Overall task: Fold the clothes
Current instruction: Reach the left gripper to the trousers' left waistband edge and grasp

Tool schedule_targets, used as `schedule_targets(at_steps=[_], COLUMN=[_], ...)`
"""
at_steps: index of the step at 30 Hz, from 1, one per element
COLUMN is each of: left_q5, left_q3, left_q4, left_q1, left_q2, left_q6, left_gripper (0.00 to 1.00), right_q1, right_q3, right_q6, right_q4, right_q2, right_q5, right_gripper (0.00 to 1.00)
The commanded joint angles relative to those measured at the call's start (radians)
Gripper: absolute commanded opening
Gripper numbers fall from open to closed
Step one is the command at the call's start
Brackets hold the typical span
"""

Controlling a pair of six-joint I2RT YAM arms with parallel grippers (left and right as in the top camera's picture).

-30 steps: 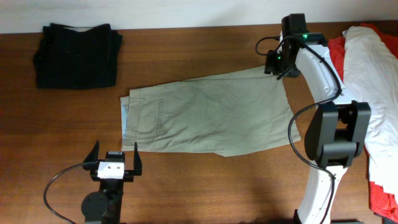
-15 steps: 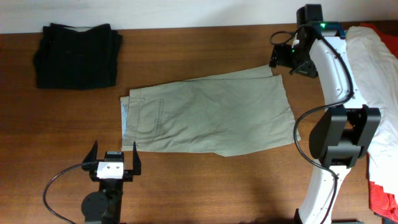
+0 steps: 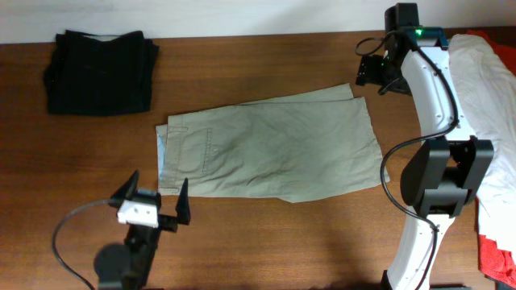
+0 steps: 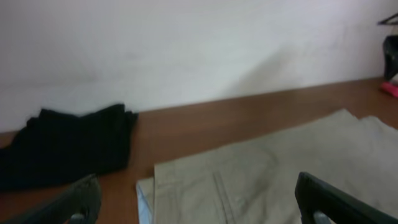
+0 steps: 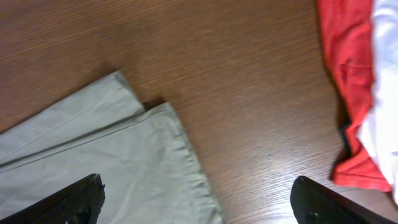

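Note:
The pale khaki trousers [image 3: 270,149] lie flat across the middle of the table, waistband to the left, leg ends to the right. They also show in the left wrist view [image 4: 267,180] and the right wrist view [image 5: 93,162]. My left gripper [image 3: 153,203] is open and empty, just in front of the waistband corner. My right gripper [image 3: 376,72] is open and empty, hovering above the far right leg hems, which show in its view with bare wood beside them.
A folded black garment [image 3: 101,71] lies at the far left; it also shows in the left wrist view [image 4: 62,152]. A pile of white [image 3: 484,89] and red [image 3: 498,250] garments lies along the right edge, the red cloth [image 5: 348,74] near my right gripper.
My right gripper let go of the leg end and moved up and to the right off the trousers. My left arm has turned slightly and edged toward the waistband.

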Motion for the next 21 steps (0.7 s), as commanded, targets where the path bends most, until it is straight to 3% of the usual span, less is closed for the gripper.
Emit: schedule_targets(at_steps=[1,3,8,16,21], left_q5=[0.026,0.049,0.048,0.323,0.332], left_q3=[0.273,0.459,0.729,0.947,0.947], left_q4=[-0.147,-0.274,-0.418,-0.576,-0.583], left_q1=[0.005,0.005,0.005,0.128,0.231], left_q2=[0.296,0.504,0.832,1.225,1.369], left_q6=[-0.013,0.027,0.026,-0.005,-0.005], left_gripper=[0.99,0.99,0.99,0.99,0.99], right_q1=[0.005,0.005,0.005,0.005,0.005], right_q3=[0.017,0.017,0.017,0.017,0.017], right_q6=[0.002,0.002,0.002,0.002,0.002], right_q4=[0.002,0.002,0.002,0.002,0.002], right_q2=[-0.037,-0.037,-0.037,-0.037,-0.037], right_q5=[0.074,0.074,0.074,0.074,0.074], right_gripper=[0.99,0.99,0.99,0.99,0.99])
